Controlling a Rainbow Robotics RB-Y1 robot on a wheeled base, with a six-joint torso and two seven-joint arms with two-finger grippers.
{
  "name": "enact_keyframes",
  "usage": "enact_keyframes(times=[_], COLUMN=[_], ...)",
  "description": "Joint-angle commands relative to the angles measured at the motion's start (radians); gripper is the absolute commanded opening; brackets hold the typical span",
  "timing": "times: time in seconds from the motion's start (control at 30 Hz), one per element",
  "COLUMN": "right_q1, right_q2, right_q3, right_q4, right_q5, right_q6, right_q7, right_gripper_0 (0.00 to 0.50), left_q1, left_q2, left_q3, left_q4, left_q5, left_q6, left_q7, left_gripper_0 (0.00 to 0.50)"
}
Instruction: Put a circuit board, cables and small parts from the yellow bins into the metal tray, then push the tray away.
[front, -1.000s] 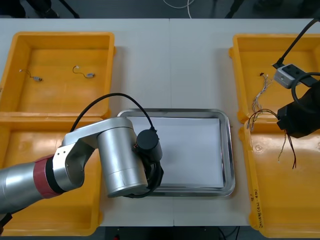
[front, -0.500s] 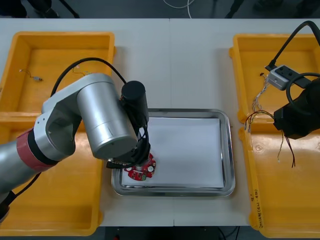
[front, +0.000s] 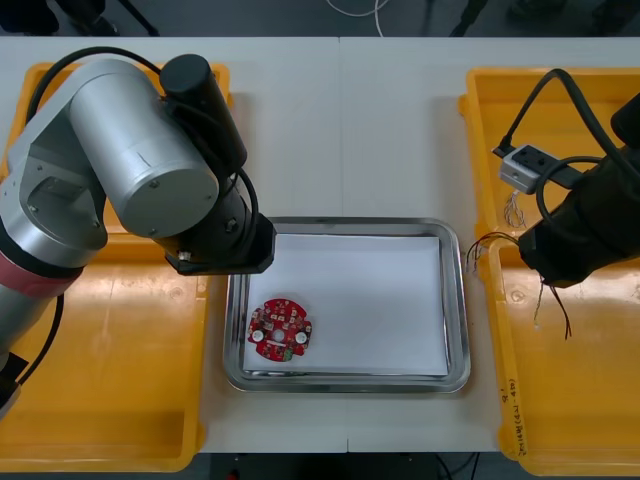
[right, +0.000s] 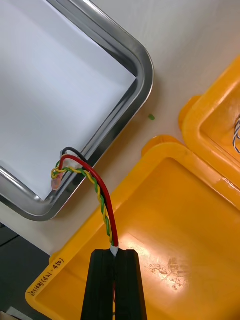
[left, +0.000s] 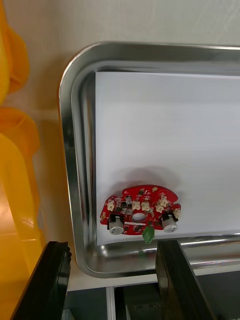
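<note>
1. Left gripper (left: 111, 247), fingers spread, hovers at the left side of the metal tray (front: 456, 300).
2. The round red circuit board (front: 280, 329) lies on the tray's white inside, near its left rim.
3. Right gripper (right: 117, 255) pinches a red and yellow cable (right: 103, 200) above a right-side yellow bin (right: 190, 210).

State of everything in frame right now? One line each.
Metal tray, white inside, one item in it.
Circuit board, lying flat in the tray's near left corner.
Left gripper, open, above the tray's left side.
Red and yellow cable, lifted, pinched near its middle.
Right gripper, shut on that cable.
</note>
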Motion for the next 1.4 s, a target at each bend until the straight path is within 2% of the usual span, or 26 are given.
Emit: enact_keyframes(times=[0.03, 0.23, 0.57, 0.73, 1.03, 1.27, 1.4], right_q1=[-0.101, -0.161, -0.229, -0.230, -0.224, -0.180, -0.158], right_q2=[0.035, 0.062, 0.121, 0.157, 0.228, 0.286, 0.320], right_q3=[0.082, 0.177, 0.309, 0.343, 0.487, 0.526, 0.530], right_q4=[-0.031, -0.045, -0.049, -0.058, -0.092, -0.084, -0.071], right_q5=[0.035, 0.072, 0.122, 0.150, 0.274, 0.345, 0.371], right_q6=[-0.009, -0.027, -0.045, -0.045, -0.042, -0.042, -0.042], right_q7=[0.048, 0.053, 0.073, 0.091, 0.116, 0.130, 0.147], right_gripper_0=[0.000, 0.000, 0.000, 0.000, 0.000, 0.000, 0.000], left_q1=[-0.049, -0.077, -0.085, -0.085, -0.138, -0.160, -0.163], left_q2=[0.030, 0.032, 0.046, 0.066, 0.082, 0.084, 0.086], left_q3=[0.077, 0.157, 0.335, 0.378, 0.476, 0.522, 0.546], left_q4=[0.003, 0.084, 0.242, 0.298, 0.479, 0.577, 0.634], left_q5=[0.016, 0.016, -0.019, -0.087, -0.206, -0.306, -0.344], left_q6=[0.008, 0.008, 0.008, 0.008, 0.008, 0.008, -0.063], left_q7=[-0.105, -0.143, -0.337, -0.407, -0.558, -0.647, -0.659], left_gripper_0=[0.500, 0.500, 0.500, 0.500, 0.500, 0.500, 0.500])
